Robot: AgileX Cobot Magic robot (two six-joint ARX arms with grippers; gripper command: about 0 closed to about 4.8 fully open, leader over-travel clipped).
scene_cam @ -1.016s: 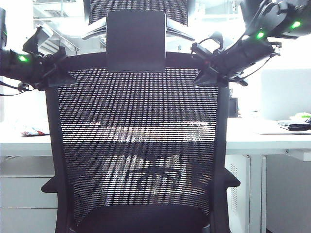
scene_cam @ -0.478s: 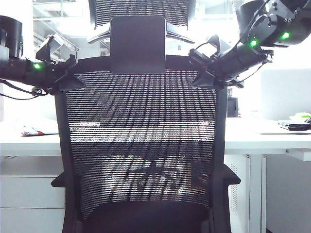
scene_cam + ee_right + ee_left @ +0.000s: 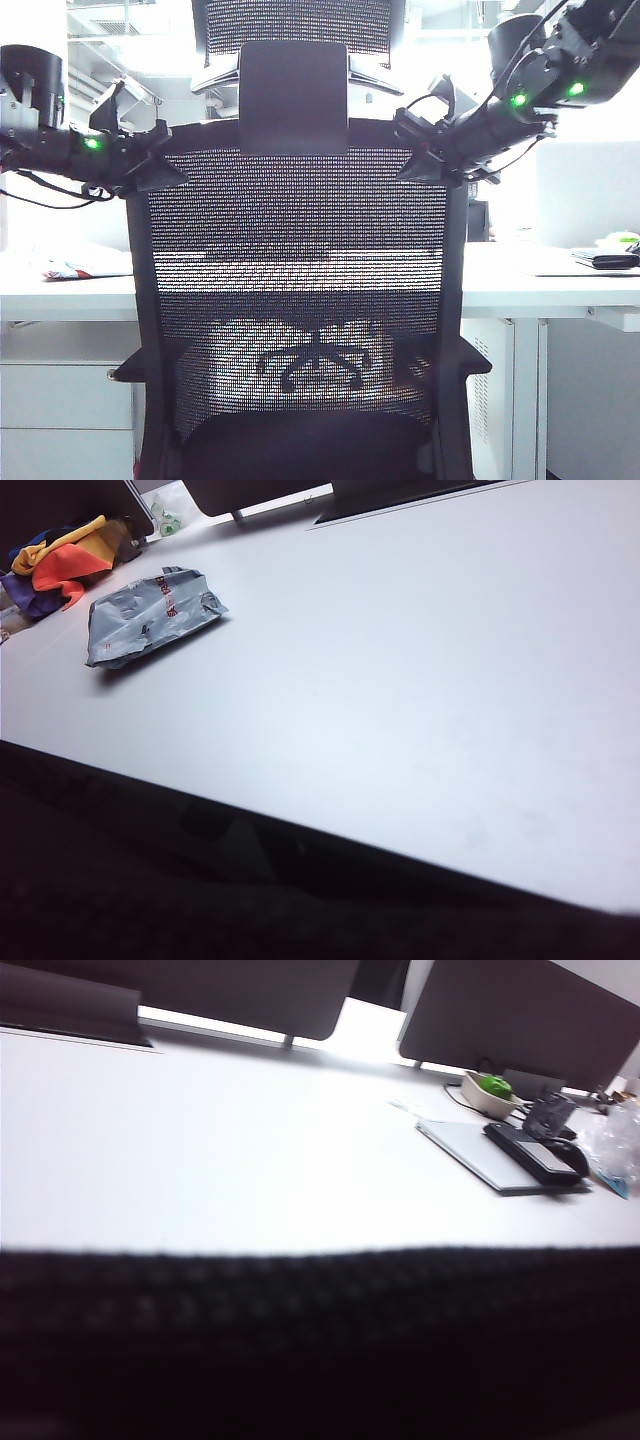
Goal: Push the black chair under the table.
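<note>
The black chair (image 3: 300,260) fills the exterior view, its mesh back and headrest turned to me. Behind it runs the white table (image 3: 530,285). My left gripper (image 3: 160,160) presses on the top left corner of the chair's back frame. At the top right corner sits my right gripper (image 3: 420,150). Both wrist views look over the dark chair top, seen as mesh (image 3: 300,1340) and as a black edge (image 3: 200,900), onto the table top (image 3: 250,1140) (image 3: 400,660). The fingers are lost in that darkness, so neither gripper's state shows.
On the table lie a grey packet (image 3: 150,615), a coloured cloth (image 3: 60,570), a laptop (image 3: 480,1150) with a dark device on it, and a bowl with something green (image 3: 492,1087). Dark divider panels (image 3: 230,990) stand at the back. A white drawer cabinet (image 3: 60,410) sits under the table's left.
The chair has rolled away from the camera towards the table and looks smaller. Both grippers have moved forward and inward with its top corners.
</note>
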